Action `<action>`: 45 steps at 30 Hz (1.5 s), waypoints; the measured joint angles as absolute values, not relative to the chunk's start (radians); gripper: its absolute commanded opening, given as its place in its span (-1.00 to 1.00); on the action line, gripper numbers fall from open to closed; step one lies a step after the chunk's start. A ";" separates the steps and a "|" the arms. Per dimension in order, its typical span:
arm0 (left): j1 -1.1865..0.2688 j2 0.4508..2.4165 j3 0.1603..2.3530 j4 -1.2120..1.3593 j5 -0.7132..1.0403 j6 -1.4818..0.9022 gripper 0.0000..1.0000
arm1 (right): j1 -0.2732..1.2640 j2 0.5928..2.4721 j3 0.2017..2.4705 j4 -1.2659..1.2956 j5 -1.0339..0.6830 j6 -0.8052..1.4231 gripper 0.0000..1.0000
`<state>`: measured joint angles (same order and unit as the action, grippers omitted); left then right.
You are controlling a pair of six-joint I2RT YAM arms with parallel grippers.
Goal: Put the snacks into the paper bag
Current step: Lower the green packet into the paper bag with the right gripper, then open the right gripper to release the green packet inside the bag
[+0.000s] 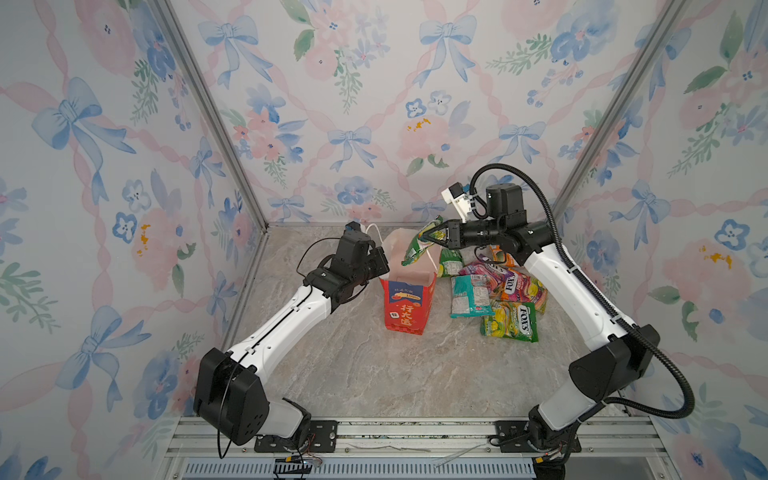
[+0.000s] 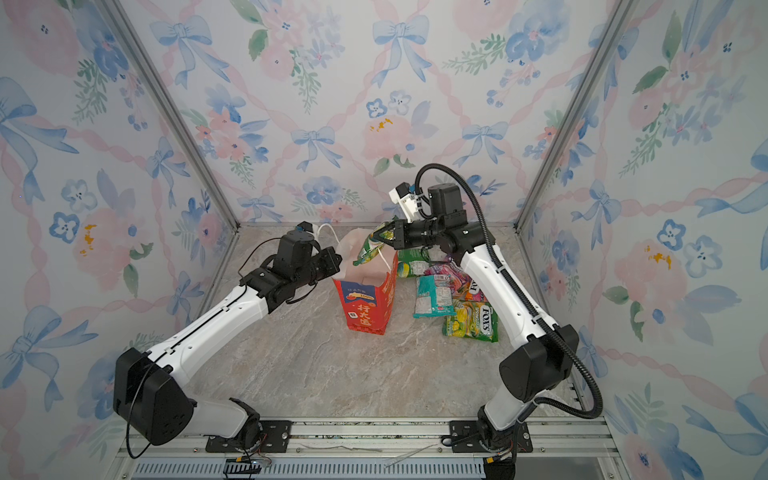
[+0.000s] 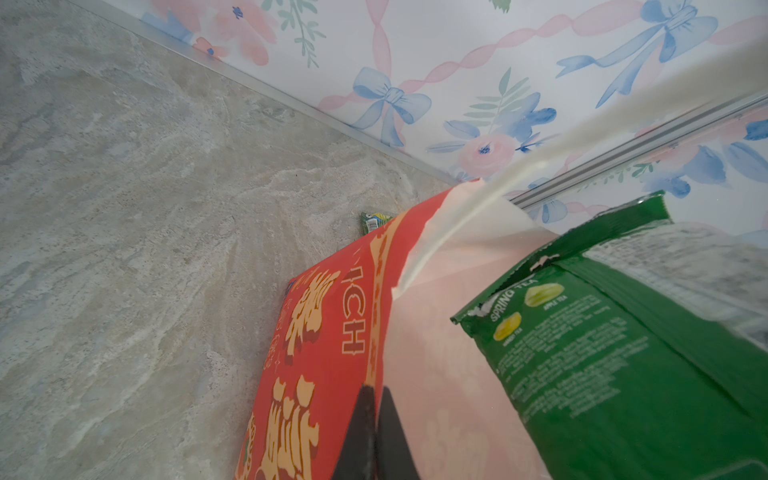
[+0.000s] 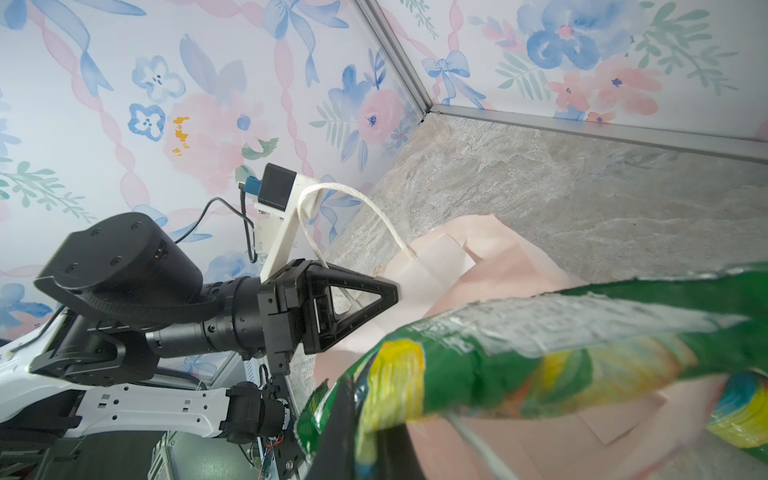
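Aluminium front rail edges both top views; left pincer clamps the rim of the tall red paper bag, right pincer grips a crinkly green snack packet above its mouth, other packets heaped beside. Left wrist view: fingers pinch the rim. Right wrist view: packet overhangs the bag.

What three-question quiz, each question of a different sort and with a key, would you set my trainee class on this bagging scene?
1. True or false: the right gripper is empty.
2. What does the left gripper pinch? A: the paper bag, at its rim. B: a teal packet. C: nothing.
3. Fill in: in both top views the loose snacks lie to the ___ of the bag.

Key:
1. False. It is shut on a green packet at the bag's open mouth.
2. A
3. right
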<state>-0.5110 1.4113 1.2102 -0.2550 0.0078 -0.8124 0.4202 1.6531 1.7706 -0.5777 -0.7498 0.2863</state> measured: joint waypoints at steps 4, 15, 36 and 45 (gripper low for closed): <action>-0.512 1.412 1.213 -0.256 0.008 -0.813 -1.00 | 0.455 1.654 1.807 -0.663 -0.691 0.226 -1.00; -0.518 1.424 1.225 -0.256 0.008 -0.813 -1.00 | 0.517 1.668 1.910 -0.860 -0.496 0.093 -1.00; -0.524 1.426 1.227 -0.256 0.007 -0.813 -1.00 | 0.616 1.756 1.951 -0.981 -0.248 0.035 -0.89; -0.527 1.428 1.233 -0.257 0.007 -0.812 -1.00 | 0.622 1.757 1.953 -0.986 -0.207 0.035 -0.56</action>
<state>-0.5274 1.4277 1.2327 -0.2569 0.0074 -0.8124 0.6220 1.7565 1.9530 -0.9855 -0.2070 0.0345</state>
